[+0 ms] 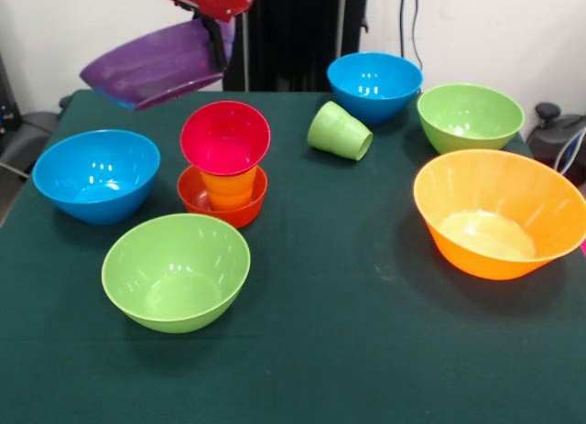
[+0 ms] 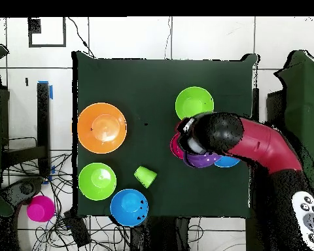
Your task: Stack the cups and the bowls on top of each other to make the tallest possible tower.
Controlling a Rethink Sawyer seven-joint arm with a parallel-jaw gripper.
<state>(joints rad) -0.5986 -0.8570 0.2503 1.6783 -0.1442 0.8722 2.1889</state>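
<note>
Purple shallow bowl (image 1: pixel 156 71), glossy, hangs tilted, pinched at its rim by the end effector (image 1: pixel 212 38). On the green-clothed table (image 1: pixel 348 351): two blue bowls, two green, one large orange, one tipped ribbed green cup (image 1: pixel 339 131). The tower (image 1: pixel 224 168) stands left of centre.

Robotics lab: green cloth-covered table (image 1: pixel 348 351) on white tiled floor (image 2: pixel 120 39), loose cables (image 2: pixel 61 219) trailing beside it, red robot arm (image 2: pixel 264 145) over table, bare white wall (image 1: pixel 485 30) behind.
</note>
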